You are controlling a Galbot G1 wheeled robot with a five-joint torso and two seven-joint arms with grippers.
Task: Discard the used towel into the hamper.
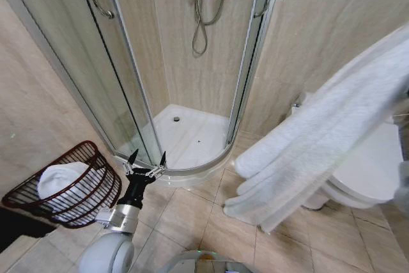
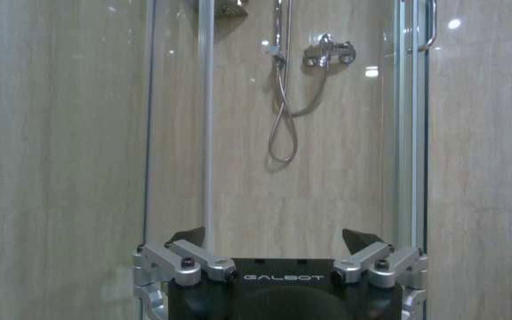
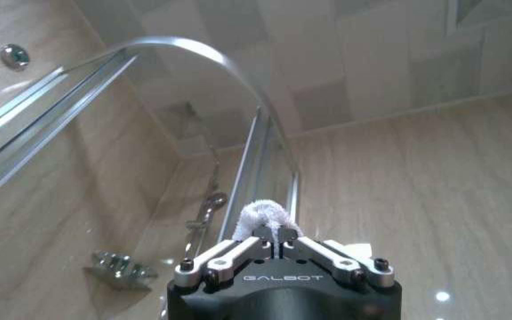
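Currently the right hand [image 3: 276, 235] is clamped on a fold of the white towel [image 1: 319, 126], which hangs from high on the right, draping down in front of the toilet [image 1: 364, 177] toward the tiled floor [image 1: 192, 215]. The left hand [image 1: 147, 158] is held low with its fingers spread and nothing between them, facing the shower enclosure [image 1: 192, 139]. The hamper [image 1: 83, 206] stands on the floor at lower left, beside the left arm, with a white towel [image 1: 61, 180] already lying inside.

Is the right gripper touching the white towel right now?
Touching. In the right wrist view the right gripper is shut on a fold of the white terry towel, pinched between its fingertips.
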